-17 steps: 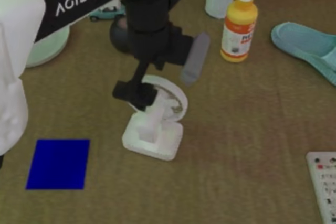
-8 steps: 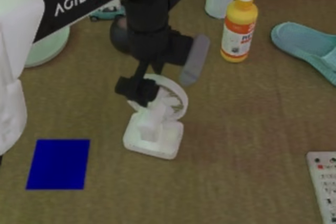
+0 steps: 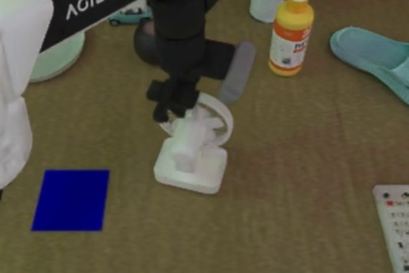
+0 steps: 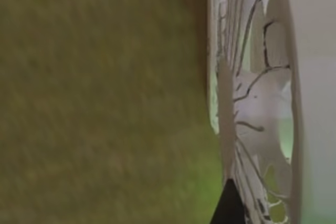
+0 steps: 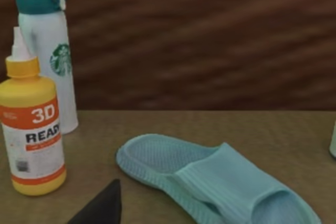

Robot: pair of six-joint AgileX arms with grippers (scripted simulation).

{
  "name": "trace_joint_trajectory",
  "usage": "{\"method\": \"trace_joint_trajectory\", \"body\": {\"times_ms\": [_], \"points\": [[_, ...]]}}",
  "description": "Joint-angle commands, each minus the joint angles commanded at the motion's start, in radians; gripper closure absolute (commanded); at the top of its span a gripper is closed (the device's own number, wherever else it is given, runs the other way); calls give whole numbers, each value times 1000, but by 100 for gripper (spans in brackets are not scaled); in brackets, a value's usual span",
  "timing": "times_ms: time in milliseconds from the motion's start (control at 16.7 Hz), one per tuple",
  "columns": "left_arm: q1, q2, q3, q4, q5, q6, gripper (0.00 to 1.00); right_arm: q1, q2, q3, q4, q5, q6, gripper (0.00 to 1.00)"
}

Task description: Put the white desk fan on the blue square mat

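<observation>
Left claw (image 3: pixel 171 101) at white desk fan (image 3: pixel 192 155)

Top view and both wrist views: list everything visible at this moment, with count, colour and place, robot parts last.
white desk fan: 1, white, table centre
blue square mat: 1, deep blue, front left, bare
glue bottle: 1, yellow, back, right of centre
tumbler: 1, white and teal, behind the glue bottle
slipper: 1, pale teal, back right
toy car: 1, teal, back left
remote: 1, white, front right edge
left gripper: 1, black, at the fan's head
right gripper: its dark fingertip only, right wrist view
</observation>
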Motion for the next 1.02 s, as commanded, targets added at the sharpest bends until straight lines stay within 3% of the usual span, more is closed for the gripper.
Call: {"method": "trace_joint_trajectory", "body": {"times_ms": [600,1020], "points": [[1,-1,3,-3,0,2,100,0,0,0,0,0,0,0],[17,34,238,-200,0,2,100,0,0,0,0,0,0,0]]}}
